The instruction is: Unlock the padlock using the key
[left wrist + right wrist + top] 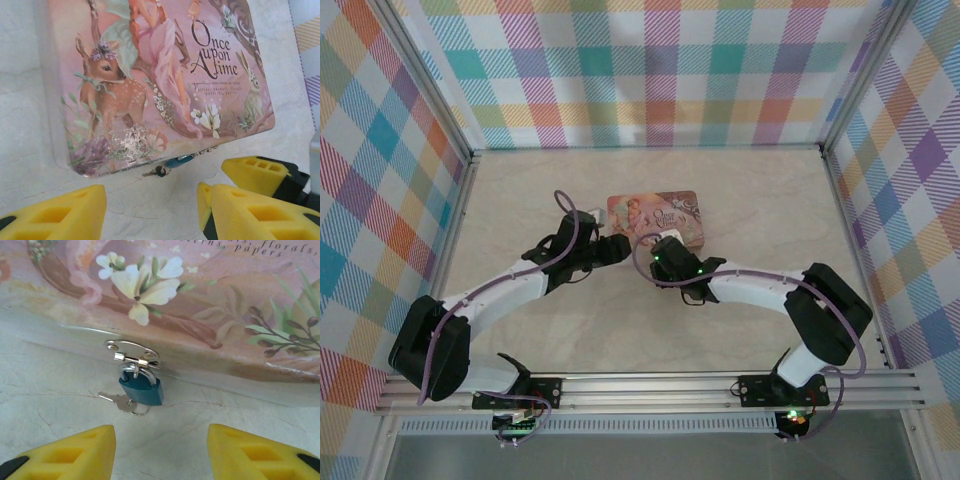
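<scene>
The teal padlock (pixel 141 388) hangs by its silvery shackle from the hasp (pixel 132 357) on the front wall of the pink illustrated tin (pixel 210 315). The small silver key (pixel 116 401) lies flat on the table just left of the padlock, with a thin ring beside it. My right gripper (pixel 160 455) is open, its yellow fingers apart on either side below the padlock, touching nothing. My left gripper (pixel 150 215) is also open, a short way in front of the padlock (pixel 179 161) and key (pixel 151 173). From above, both grippers (pixel 620 248) (pixel 658 246) meet at the tin's near edge.
The tin (pixel 655 215) lies flat near the middle of the marble-patterned table (pixel 620 330). A yellow finger (pixel 260 172) of the right gripper stands close beside the left gripper. Plaid walls (pixel 380 200) enclose the table on three sides.
</scene>
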### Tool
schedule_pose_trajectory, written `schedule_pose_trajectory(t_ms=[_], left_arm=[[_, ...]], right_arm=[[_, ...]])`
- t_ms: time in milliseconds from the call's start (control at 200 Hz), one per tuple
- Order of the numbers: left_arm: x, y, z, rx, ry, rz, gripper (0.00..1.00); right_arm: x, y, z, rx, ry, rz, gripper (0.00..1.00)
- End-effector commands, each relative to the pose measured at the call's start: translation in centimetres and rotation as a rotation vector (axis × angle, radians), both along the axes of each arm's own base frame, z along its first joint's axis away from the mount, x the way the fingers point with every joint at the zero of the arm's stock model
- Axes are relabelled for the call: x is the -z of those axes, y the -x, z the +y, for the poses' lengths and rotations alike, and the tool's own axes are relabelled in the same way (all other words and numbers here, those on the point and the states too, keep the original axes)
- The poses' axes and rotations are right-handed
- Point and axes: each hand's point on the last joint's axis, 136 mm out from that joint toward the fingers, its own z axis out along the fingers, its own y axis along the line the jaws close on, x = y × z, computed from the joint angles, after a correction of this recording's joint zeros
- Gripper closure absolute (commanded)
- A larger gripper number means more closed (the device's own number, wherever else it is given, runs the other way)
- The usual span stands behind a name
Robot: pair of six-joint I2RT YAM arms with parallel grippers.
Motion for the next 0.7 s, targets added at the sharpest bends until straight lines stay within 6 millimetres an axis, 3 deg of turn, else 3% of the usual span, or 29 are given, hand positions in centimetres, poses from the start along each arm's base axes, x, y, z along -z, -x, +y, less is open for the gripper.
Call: schedule_pose_trajectory(t_ms=[0,695], left_arm=[[-0.5,-0.3,0.4,-0.011,-0.012,-0.007,0.43],[-0.1,-0.3,1.0,-0.014,-0.009,0.016,0.43]], right_arm=[[0.3,-0.7,-0.1,0.087,0.013,-0.046,0.49],[3.1,-1.8,1.7,0.224,0.115,-0.019,0.59]])
